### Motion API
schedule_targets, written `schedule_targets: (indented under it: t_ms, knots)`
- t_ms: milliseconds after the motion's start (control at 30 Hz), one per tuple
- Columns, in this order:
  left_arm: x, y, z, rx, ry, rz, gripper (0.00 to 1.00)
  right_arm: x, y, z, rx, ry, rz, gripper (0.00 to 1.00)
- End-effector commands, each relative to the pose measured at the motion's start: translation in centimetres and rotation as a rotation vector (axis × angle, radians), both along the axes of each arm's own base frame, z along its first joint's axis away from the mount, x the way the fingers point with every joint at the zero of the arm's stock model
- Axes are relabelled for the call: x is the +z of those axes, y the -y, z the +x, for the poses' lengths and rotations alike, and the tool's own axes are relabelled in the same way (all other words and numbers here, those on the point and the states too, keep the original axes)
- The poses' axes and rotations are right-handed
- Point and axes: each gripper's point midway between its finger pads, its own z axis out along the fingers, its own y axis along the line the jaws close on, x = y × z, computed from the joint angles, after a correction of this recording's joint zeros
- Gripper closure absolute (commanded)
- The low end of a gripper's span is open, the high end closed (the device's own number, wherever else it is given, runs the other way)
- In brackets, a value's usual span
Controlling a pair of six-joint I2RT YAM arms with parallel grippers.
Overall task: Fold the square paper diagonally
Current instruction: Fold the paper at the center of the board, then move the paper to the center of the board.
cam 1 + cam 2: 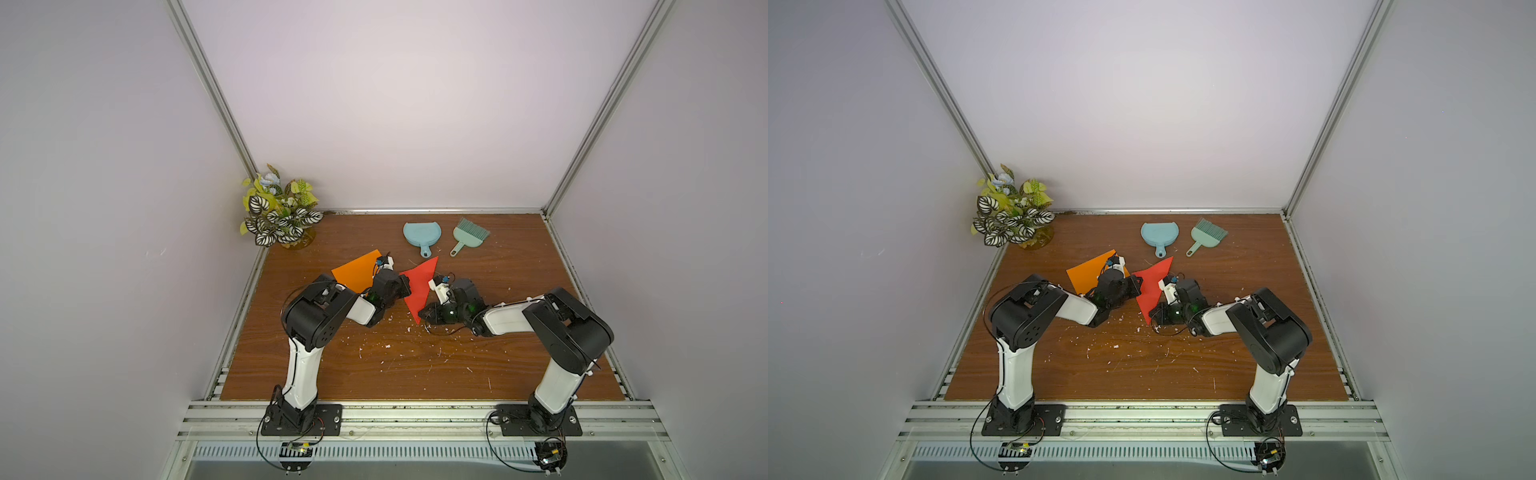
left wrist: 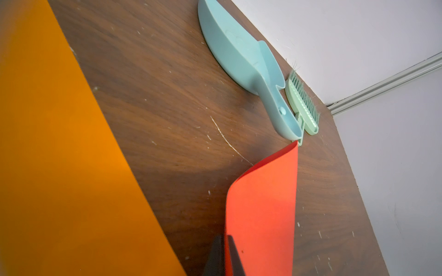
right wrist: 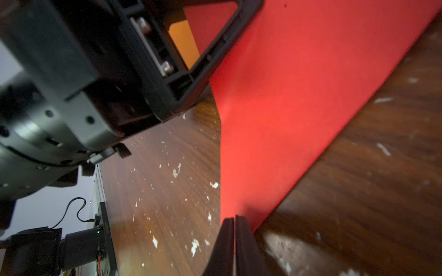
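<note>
The square paper [image 1: 420,286] [image 1: 1152,286] is red and is held up off the wooden table [image 1: 415,374] between my two arms, showing as a triangle in both top views. My left gripper [image 1: 404,286] [image 2: 226,239] is shut on its left corner. In the left wrist view the sheet [image 2: 263,210] curves away from the jaws, its far tip toward the dustpan. My right gripper [image 1: 419,314] [image 3: 234,218] is shut on the near corner, and the red sheet [image 3: 287,95] rises from it toward the left gripper's housing [image 3: 155,59].
An orange paper [image 1: 355,271] [image 2: 59,167] lies flat under the left arm. A blue dustpan [image 1: 422,235] and a green brush [image 1: 469,235] lie at the back. A potted plant [image 1: 278,212] fills the back left corner. White scraps [image 1: 386,345] dot the table's front.
</note>
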Motion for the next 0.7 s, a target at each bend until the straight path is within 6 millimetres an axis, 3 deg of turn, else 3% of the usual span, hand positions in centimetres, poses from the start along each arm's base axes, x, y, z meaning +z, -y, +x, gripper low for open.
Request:
schedule_targets:
  t_ms: [0,400,533,667]
  knots:
    - [-2.1,-1.0,-0.2,0.029,-0.059,0.051,0.99,-1.1,-0.3,-2.6,0.084,-0.045,-0.034,0.89]
    - [-1.6,-0.7,-0.3,0.024,-0.047,0.06,1.0,-0.4,-0.2,-4.2,0.109,-0.032,-0.01,0.89]
    - [-0.8,-0.1,-0.4,0.013,-0.027,0.064,0.99,1.7,-0.5,-3.7,0.124,0.026,0.017,0.89]
    - [0.7,1.0,-0.9,-0.004,0.008,0.077,0.99,6.2,1.2,-1.3,0.04,0.143,0.042,0.87]
